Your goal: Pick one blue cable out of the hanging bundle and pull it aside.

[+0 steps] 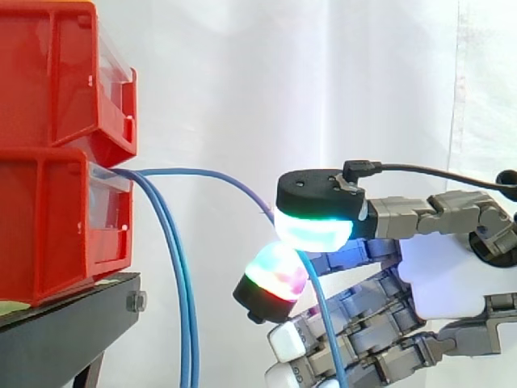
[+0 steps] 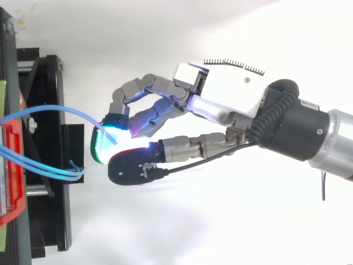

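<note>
Side on: my hand (image 1: 446, 275) clamps one blue cable (image 1: 218, 176) between two pads (image 1: 313, 232); it arcs right, clear of the hanging bundle (image 1: 182, 307) leaving the lower red bin (image 1: 48, 226). From above: cable (image 2: 71, 110) and bundle (image 2: 49, 170) fork over the black stand (image 2: 55, 221).
</note>
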